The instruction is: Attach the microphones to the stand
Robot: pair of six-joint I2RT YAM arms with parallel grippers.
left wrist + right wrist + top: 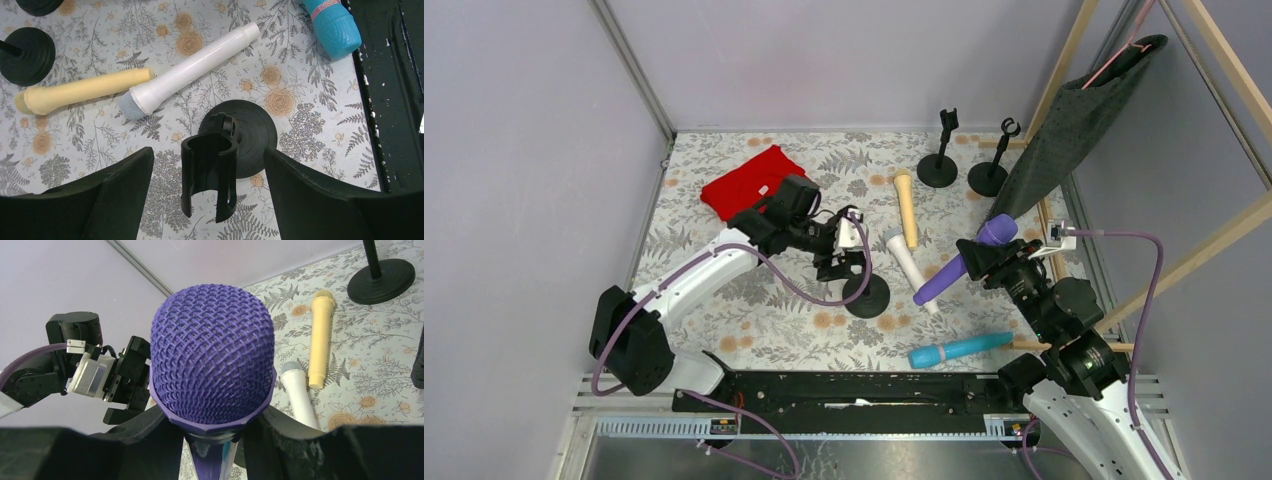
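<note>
Right gripper [980, 262] is clamped on the slim purple plastic microphone with the round lattice head [212, 355], pinching the upper handle just below the head collar. The mic is off the table and tilted. In the top view its head points to 1–2 o'clock and its tail to 7–8 o'clock.

Left gripper [207, 160] has its fingers apart, straddling the black plastic U-clip [210, 175] of the nearest black stand with the round disc base [866, 297]. Gaps show on both sides, so it isn't gripping.

Handling, my read:
- Hollow toy plastic: light, stiff, smooth handle. Likely to twist or slide in the pads if pushed off-axis.
- The high grip leaves the long handle free for the clip, which suits the job.
- The clip looks like a springy snap-fit. The stand looks light and may tip or skate unless the left arm braces it.

Geometry, top view:
- The U-clip is at about 9 o'clock from the right gripper, near but apart. The purple tail is the part closest to the disc base and isn't touching it.
- White plastic microphone with grey head [909, 265] lies on the table between them. The purple tail crosses over its handle end.
- Cream-yellow microphone [907, 208] is just beside the white head, at 12 o'clock.
- Light blue microphone [959, 348] is at 6 o'clock of the right gripper.
- A second black stand [938, 172] and a third black stand [987, 180] sit far back around 12 o'clock. Neither carries a mic.
</note>
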